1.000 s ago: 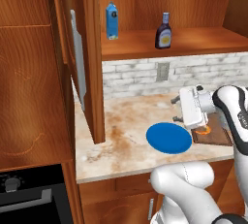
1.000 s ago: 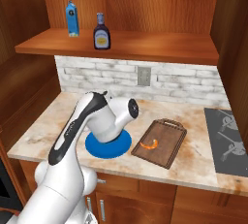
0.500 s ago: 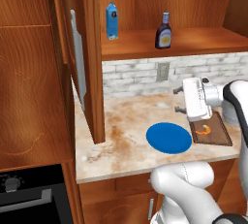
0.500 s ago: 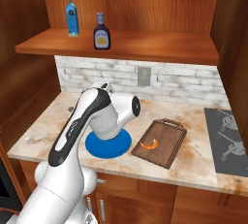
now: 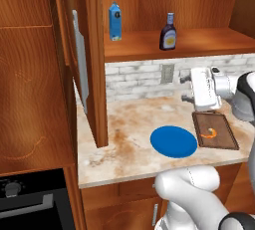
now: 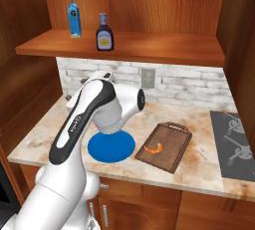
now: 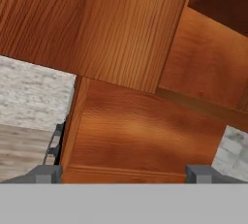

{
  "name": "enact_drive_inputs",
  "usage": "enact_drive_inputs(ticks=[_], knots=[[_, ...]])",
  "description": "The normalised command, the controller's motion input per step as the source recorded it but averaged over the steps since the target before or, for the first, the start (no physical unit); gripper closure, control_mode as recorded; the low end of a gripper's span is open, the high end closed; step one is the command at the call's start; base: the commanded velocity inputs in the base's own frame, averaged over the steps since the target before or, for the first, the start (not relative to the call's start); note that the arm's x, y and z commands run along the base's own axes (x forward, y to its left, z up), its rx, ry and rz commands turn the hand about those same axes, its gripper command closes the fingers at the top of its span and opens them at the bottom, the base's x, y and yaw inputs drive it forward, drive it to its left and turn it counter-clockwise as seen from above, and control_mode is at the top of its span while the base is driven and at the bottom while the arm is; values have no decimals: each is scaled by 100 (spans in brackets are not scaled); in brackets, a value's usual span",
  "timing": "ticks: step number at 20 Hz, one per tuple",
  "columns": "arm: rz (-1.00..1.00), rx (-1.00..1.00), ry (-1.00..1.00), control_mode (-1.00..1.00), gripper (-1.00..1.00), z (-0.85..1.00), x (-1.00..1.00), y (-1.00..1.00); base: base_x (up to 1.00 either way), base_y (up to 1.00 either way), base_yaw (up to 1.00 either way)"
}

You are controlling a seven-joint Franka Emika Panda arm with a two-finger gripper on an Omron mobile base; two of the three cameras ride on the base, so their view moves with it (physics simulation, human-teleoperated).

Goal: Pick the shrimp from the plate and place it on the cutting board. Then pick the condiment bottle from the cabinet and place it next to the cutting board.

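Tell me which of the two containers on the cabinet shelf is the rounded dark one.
The condiment bottle, right of the blue carton: rounded dark body, narrow neck, pale cap, light label. The carton is rectangular and blue.

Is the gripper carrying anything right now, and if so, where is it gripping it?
Nothing is held. The gripper is open, with only cabinet wood between its fingers. The shrimp lies on the cutting board; the condiment bottle stands on the cabinet shelf.
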Motion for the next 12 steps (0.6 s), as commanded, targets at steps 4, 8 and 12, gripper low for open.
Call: enact_drive_inputs(ticks=[4, 8, 12], knots=[[0, 4, 0, -100, -100, 41, 0, 0, 0, 0, 0], [0, 2, 0, -100, -100, 35, 8, 0, 0, 0, 0], [0, 1, 0, -100, -100, 32, 17, 0, 0, 0, 0]])
